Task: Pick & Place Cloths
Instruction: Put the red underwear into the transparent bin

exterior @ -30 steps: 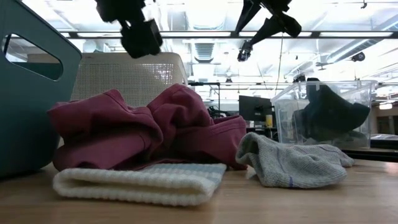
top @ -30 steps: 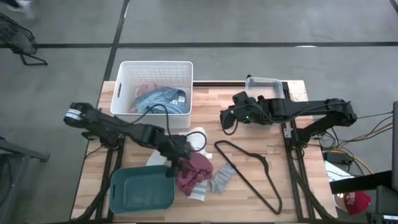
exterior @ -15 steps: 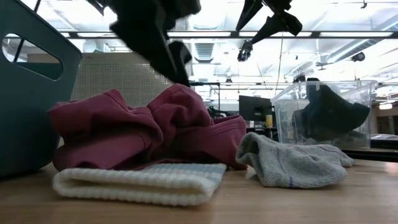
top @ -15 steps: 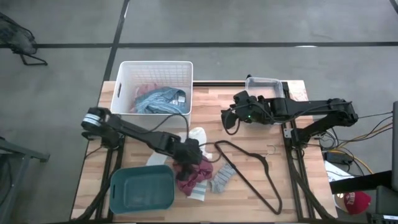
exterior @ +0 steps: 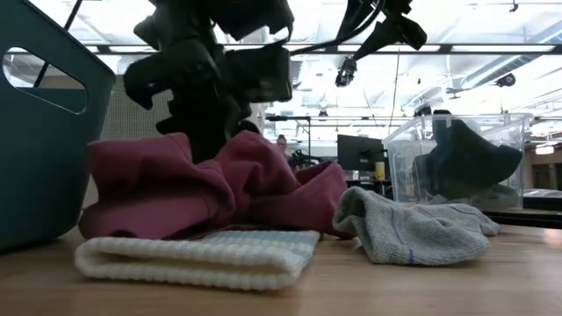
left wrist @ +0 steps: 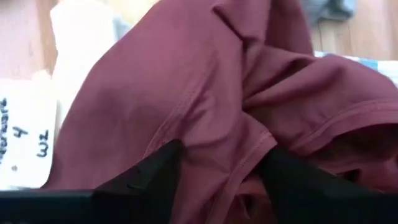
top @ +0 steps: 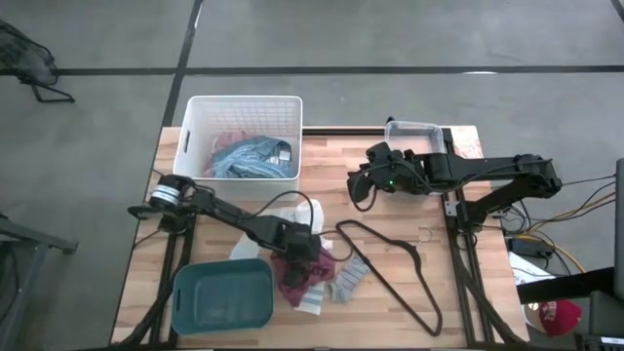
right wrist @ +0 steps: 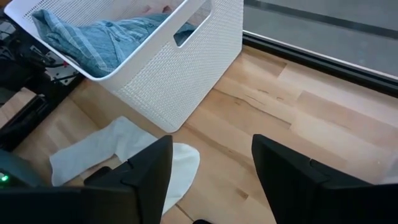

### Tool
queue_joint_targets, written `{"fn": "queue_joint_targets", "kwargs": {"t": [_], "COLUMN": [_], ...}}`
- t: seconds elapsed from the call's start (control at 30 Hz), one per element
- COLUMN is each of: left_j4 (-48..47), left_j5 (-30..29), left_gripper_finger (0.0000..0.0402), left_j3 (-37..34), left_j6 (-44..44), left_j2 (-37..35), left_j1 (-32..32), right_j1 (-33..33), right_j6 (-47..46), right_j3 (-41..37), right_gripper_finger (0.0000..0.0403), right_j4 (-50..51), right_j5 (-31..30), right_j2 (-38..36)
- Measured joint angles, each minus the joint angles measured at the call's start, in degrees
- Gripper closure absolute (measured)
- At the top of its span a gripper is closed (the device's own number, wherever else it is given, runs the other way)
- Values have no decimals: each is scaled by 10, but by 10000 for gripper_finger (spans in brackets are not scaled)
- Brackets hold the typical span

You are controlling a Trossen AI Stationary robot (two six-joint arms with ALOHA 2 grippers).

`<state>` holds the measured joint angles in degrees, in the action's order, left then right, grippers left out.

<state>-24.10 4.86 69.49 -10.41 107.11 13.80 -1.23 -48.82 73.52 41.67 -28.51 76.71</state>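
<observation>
My left gripper (top: 301,250) stands open on the maroon cloth (top: 300,277) (exterior: 219,189), which lies crumpled on the table and partly on a folded white striped piece (exterior: 198,254). A grey piece (exterior: 413,230) (top: 348,281) rests on the wood just right of them. A white piece (top: 292,216) (right wrist: 124,152) lies flat near the basket. The blue striped shirt (top: 249,156) (right wrist: 93,37) and a pink piece (top: 226,139) sit in the white basket. The clear box looks empty. My right gripper (top: 357,191) (right wrist: 211,149) hovers open, right of the basket. My left gripper comes from above, pointing down, and its open fingers (left wrist: 165,171) are sunk into the top folds of the maroon cloth (left wrist: 217,149). A ridge of several folds stands between the two fingers. The cloth stays on the table and the white striped piece, dented where the fingers press (exterior: 206,140).
A teal bin (top: 222,297) (exterior: 44,123) stands at the near left, close beside the maroon cloth. A thin black wire hanger (top: 390,268) lies right of the cloths. The white basket (top: 244,102) and the clear box (top: 414,130) line the far edge. Bare wood shows between them.
My left gripper has come down from above the maroon cloth into it. The cloth's upper folds have been pressed lower and bunched around the fingers; its lower part has stayed in place.
</observation>
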Motion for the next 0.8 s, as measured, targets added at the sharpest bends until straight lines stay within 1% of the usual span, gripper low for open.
{"fn": "queue_joint_targets", "kwargs": {"t": [0.07, 0.13, 0.27, 0.3, 0.33, 0.53, 0.7, 0.8], "left_j4": [1, 1, 1, 1, 1, -6, -19, -45], "left_j5": [-4, -9, -9, -9, -6, 13, 15, -4], "left_gripper_finger": [214, 255, 360, 379, 387, 390, 395, 395], "left_j3": [0, 1, 6, 7, 8, 29, 49, 50], "left_j6": [-15, -22, -22, -22, -26, -45, -36, -32], "left_j2": [-1, -2, -3, -3, -3, -16, -59, -95], "left_j1": [-2, -4, -13, -16, -19, -27, -26, -27], "right_j1": [0, 0, 0, 0, 0, 0, 0, 0], "right_j6": [0, 0, 0, 0, 0, -2, 1, 15], "right_j3": [0, 0, 0, 0, 0, 0, -2, -2], "right_gripper_finger": [194, 199, 210, 212, 215, 230, 243, 252], "right_j4": [0, 0, 0, 0, 0, 0, 7, 19], "right_j5": [0, 0, 0, 0, 0, 3, 6, 13], "right_j2": [0, 0, 0, 0, 0, 0, 0, 0]}}
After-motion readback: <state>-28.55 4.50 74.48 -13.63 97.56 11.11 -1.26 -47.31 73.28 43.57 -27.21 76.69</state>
